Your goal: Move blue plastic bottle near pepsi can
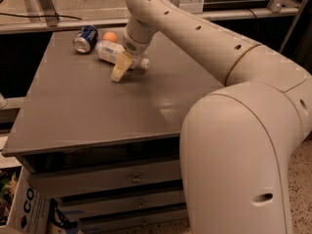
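The robot's cream gripper sits low against the clear, pale-blue-labelled blue plastic bottle, which lies on its side right under it. It stands open and does not clamp the bottle. The dark blue metal pepsi can lies near, up-left of the gripper, so the bottle seems close enough for release
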`<action>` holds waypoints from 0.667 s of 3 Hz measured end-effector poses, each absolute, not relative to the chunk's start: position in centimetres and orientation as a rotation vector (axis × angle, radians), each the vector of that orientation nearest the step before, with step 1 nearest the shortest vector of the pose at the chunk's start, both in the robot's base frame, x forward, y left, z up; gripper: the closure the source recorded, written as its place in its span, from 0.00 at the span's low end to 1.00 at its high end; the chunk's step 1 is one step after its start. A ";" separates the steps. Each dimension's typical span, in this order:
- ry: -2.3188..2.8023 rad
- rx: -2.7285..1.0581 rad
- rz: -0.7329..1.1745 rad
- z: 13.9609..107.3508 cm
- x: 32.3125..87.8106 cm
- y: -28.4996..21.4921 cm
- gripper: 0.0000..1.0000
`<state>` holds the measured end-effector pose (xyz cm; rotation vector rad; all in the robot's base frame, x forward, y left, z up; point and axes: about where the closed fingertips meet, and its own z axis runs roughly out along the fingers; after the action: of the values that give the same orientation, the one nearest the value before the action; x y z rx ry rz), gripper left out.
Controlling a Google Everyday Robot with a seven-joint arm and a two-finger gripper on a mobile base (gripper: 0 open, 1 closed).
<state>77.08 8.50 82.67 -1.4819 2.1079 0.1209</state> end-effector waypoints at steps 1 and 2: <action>2.083 -1.477 0.164 83.5 76.4 8.8 0.00; 2.045 -1.466 0.210 85.1 75.2 8.6 0.00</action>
<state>75.21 8.62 85.06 -1.4663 2.0451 0.2100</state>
